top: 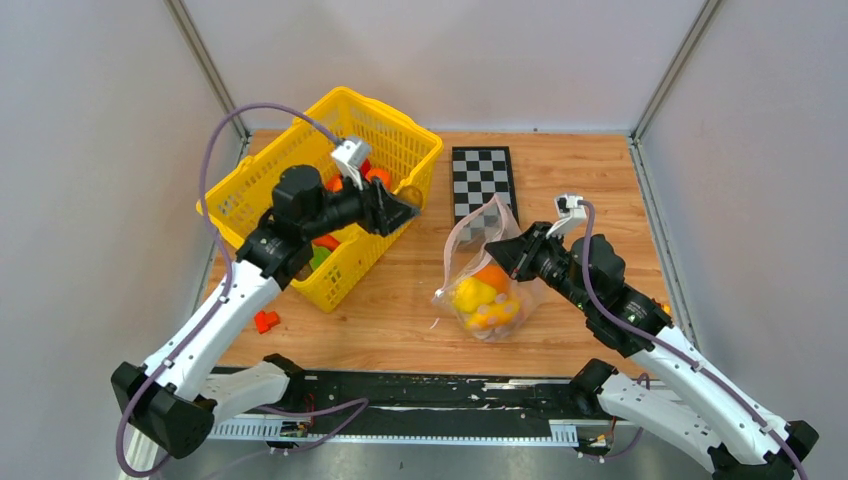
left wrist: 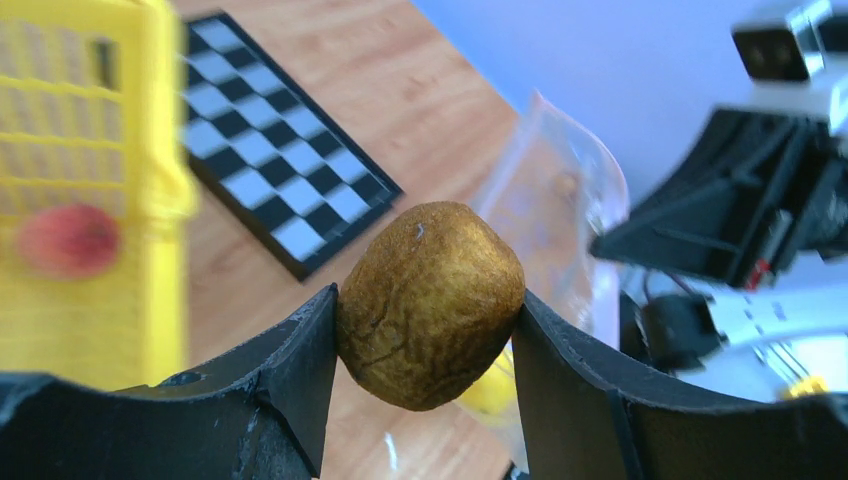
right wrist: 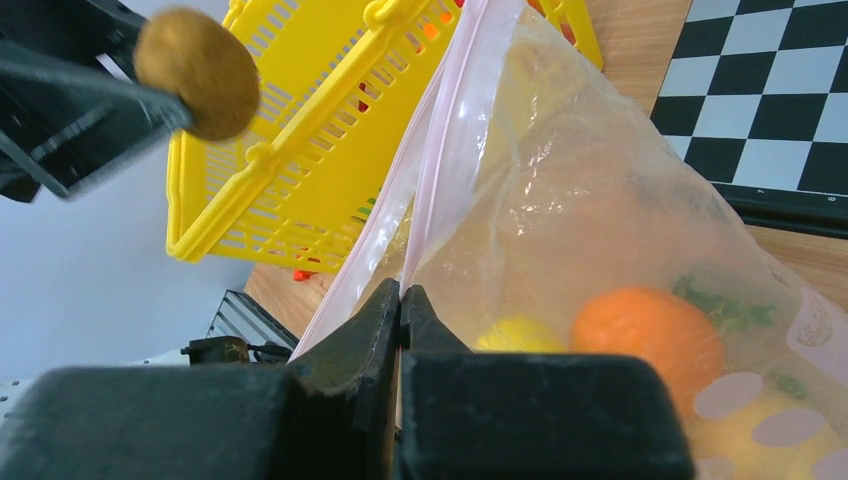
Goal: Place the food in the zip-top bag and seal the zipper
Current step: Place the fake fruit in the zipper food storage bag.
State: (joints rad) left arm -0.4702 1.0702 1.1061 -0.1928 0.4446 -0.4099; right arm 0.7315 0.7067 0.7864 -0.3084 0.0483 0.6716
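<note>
Zip-top bag (top: 480,238) upright on the wooden table (top: 390,300), just in front of the checkerboard (top: 483,180), with orange and yellow food (top: 478,298) inside. Pinched at the zipper (right wrist: 432,160) edge by the right gripper (right wrist: 400,300), jaws fully together on the plastic. Near the yellow basket (top: 300,170) rim, in the air — left gripper (top: 410,212), jaws partly apart, clamping a brown rounded piece (left wrist: 430,305).

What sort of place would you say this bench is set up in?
Probably a robotics lab cell: a checkerboard lies on a wooden table boxed in by plain white panels, and the yellow basket holds toy-like food.
</note>
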